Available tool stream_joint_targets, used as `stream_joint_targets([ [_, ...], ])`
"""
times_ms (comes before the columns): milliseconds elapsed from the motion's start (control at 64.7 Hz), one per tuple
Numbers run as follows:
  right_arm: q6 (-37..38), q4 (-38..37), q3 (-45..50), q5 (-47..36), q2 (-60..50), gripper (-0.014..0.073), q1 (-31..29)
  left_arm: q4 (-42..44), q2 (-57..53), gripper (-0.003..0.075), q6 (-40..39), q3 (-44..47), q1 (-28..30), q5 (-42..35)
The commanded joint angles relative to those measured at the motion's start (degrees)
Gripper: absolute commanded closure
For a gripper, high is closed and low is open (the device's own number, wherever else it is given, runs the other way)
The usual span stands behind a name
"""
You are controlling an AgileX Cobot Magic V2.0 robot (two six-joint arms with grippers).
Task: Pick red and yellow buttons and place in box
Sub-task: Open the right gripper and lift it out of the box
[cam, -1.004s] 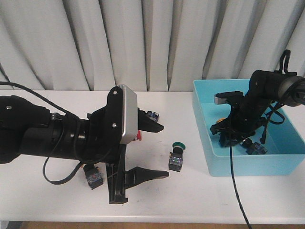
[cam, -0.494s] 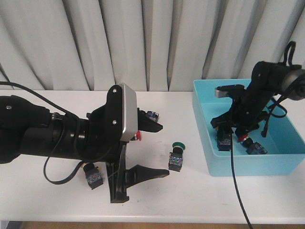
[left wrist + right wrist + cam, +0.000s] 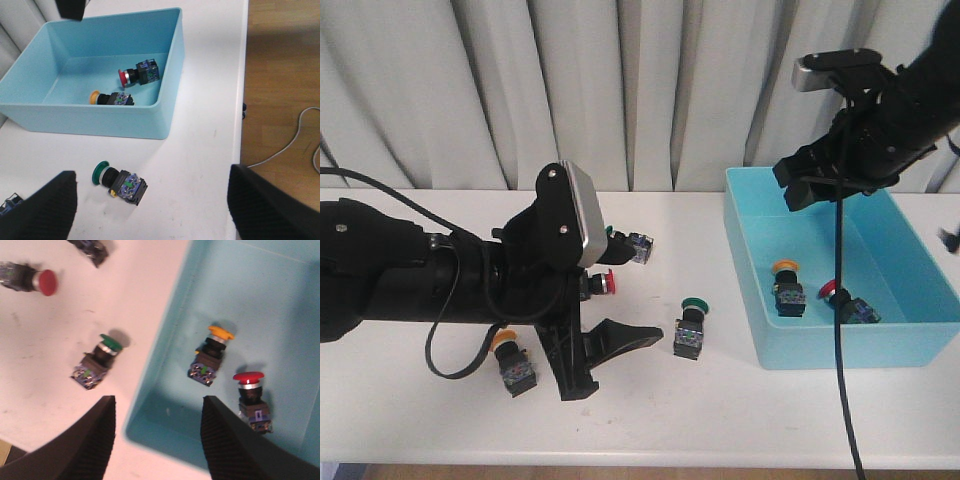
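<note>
1. Hovering above the box (image 3: 840, 345), the right gripper (image 3: 156, 435) holds nothing; its jaws stand part open. High position reads as clearance over the walls, a judgement only.
2. Below and between those jaws, on the box floor: a yellow-capped button (image 3: 210, 360) and a red-capped button (image 3: 251, 395), near each other, not touching. Both lie on their sides.
3. Left gripper (image 3: 150, 205) sits high over the table (image 3: 740, 420), jaws spread wide, empty.
4. Just ahead of the left jaws, between them in the wrist view, lies a green-capped button (image 3: 120, 181). Not a task item; presumably leave it.
5. Loose task items: a red-capped one (image 3: 601, 284) close beside the left arm, and a yellow-capped one (image 3: 512, 362) near its lower finger, outside the jaws.
6. Another switch (image 3: 633, 245) lies beyond the left gripper; cap looks green, hard to tell.
7. Judgement: two placed, at least two left; left arm best placed for either.
</note>
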Motion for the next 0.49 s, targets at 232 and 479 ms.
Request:
stream_joint_targets([
  [232, 1.8, -0.8, 30.2, -17.4, -28.4, 0.0221, 0.4, -2.1, -1.5, 0.0135, -10.8, -1.3, -0.2, -0.3],
  [479, 1.9, -0.8, 46.4, -19.6, -47.1, 0.0221, 0.4, -2.1, -1.5, 0.0135, -10.7, -1.3, -0.2, -0.3],
])
